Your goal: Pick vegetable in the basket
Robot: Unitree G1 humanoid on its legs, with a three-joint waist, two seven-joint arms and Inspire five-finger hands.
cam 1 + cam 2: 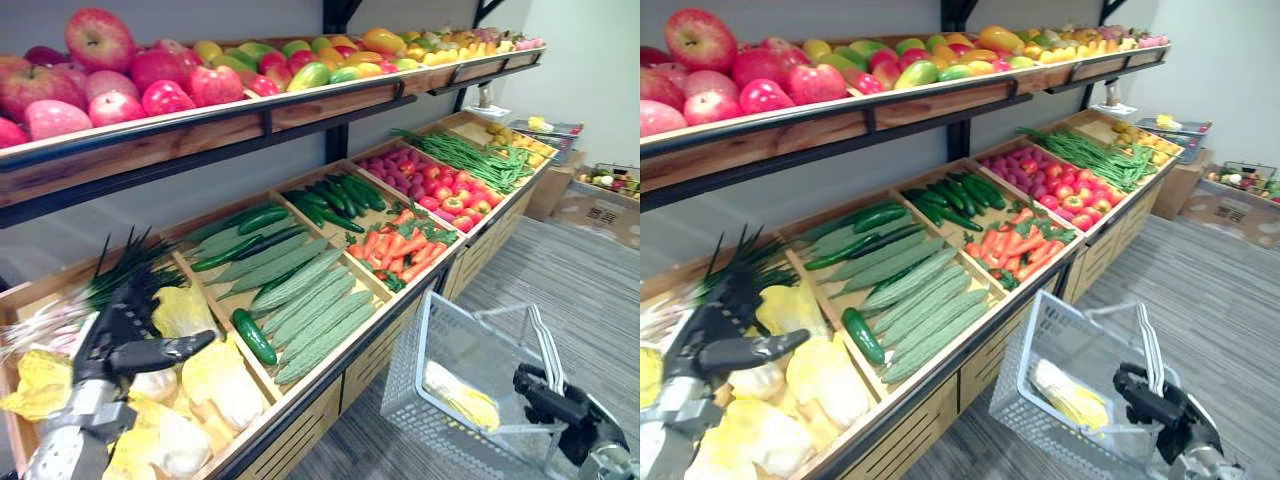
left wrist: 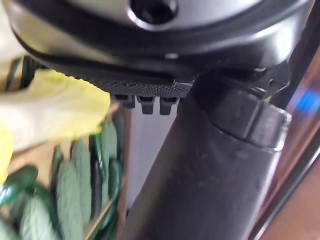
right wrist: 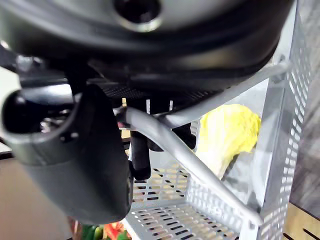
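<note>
Left hand (image 1: 118, 340) hovers, fingers spread, over the cabbages (image 1: 215, 385); right hand (image 1: 548, 398) curls round the handle (image 3: 172, 146) of the basket (image 1: 410, 390), a yellow cabbage (image 1: 455, 392) inside beneath it.

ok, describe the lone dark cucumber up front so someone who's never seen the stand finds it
On the lower wooden shelf, find the compartment of long, pale green bumpy gourds beside the yellow cabbages. The stray cucumber lies at its front, by the cabbage-side divider: short, smooth, dark green, unlike the gourds.
</note>
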